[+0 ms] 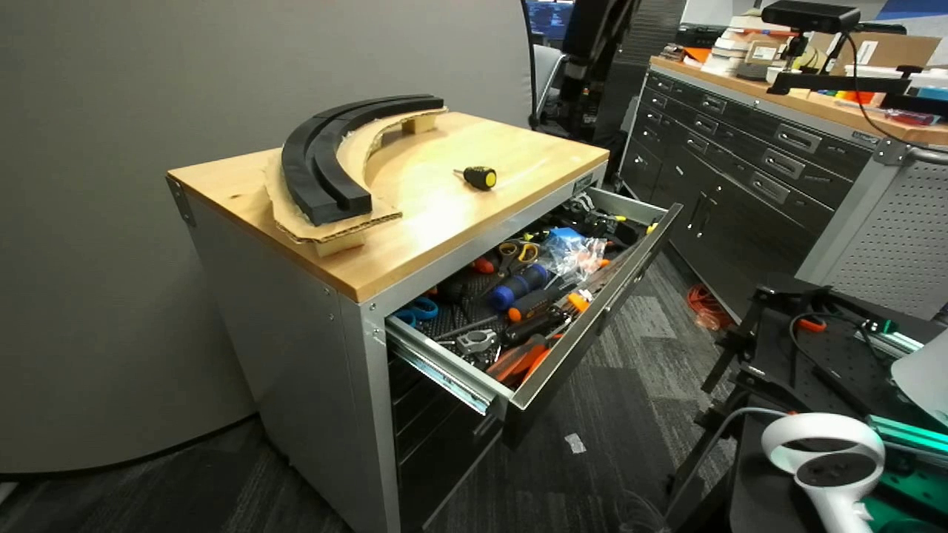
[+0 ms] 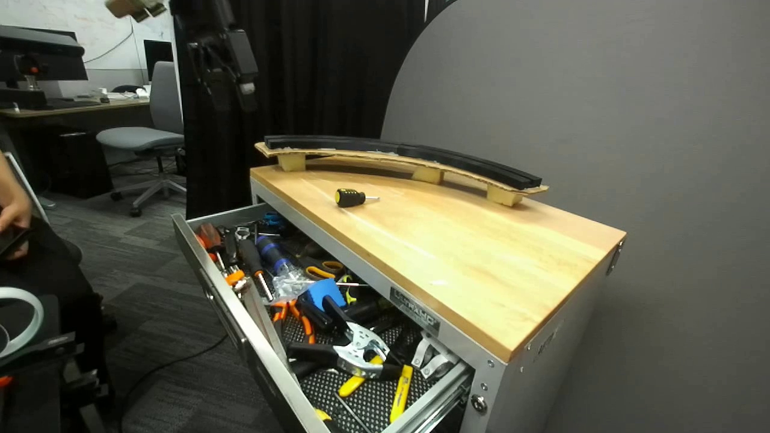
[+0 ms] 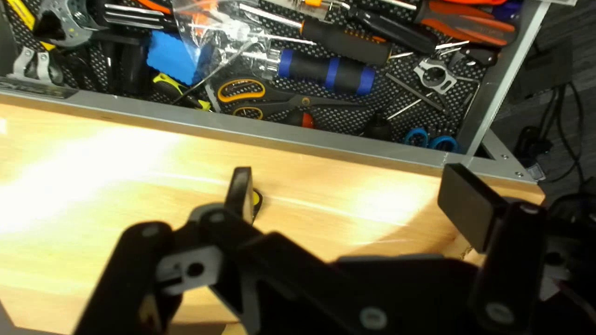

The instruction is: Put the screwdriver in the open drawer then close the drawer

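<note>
The screwdriver, stubby with a yellow-and-black handle, lies on the wooden cabinet top in both exterior views (image 1: 481, 178) (image 2: 350, 198). In the wrist view only the yellow-and-black end of the screwdriver (image 3: 256, 199) shows past the left finger; the rest is hidden behind it. My gripper (image 3: 349, 188) is open with nothing between its fingers, above the cabinet top. It also shows as a dark shape high up beyond the cabinet in an exterior view (image 2: 231, 90). The top drawer (image 1: 585, 314) is pulled open and full of tools; it also shows open elsewhere (image 2: 240, 322) (image 3: 510, 74).
A curved black piece (image 1: 315, 159) on a cardboard base stands on the cabinet top (image 2: 481, 270). The drawer holds a blue-and-black tool (image 3: 326, 72), scissors (image 3: 288, 100), a metal clamp (image 2: 364, 349) and other tools. A dark tool chest (image 1: 740, 148) stands beyond.
</note>
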`<state>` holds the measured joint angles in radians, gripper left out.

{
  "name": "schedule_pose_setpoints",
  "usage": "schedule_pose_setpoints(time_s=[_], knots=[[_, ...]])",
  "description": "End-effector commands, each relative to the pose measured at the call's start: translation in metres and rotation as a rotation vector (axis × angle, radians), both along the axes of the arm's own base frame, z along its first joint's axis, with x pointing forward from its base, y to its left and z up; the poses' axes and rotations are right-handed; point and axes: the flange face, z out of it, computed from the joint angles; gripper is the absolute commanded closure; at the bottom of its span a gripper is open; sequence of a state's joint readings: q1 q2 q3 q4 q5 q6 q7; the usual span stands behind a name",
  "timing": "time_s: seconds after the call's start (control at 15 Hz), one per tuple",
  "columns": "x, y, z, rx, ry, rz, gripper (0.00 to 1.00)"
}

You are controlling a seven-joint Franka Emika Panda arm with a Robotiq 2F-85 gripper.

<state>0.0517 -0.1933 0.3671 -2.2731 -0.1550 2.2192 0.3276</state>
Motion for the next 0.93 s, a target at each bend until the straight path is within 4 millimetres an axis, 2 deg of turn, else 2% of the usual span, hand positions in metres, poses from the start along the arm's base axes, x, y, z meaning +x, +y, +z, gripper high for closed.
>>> schedule_pose_setpoints(time_s=[0.0, 0.2, 0.47, 0.87], knots=[[0.075, 0.012, -0.028, 0.015, -0.001, -0.037, 0.0], [0.119, 0.005, -0.054, -0.018, -0.026, -0.087, 0.0], [0.164, -0.009, -0.092, -0.082, -0.046, -0.163, 0.0], [0.195, -0.037, -0.125, -0.121, -0.031, -0.255, 0.0]])
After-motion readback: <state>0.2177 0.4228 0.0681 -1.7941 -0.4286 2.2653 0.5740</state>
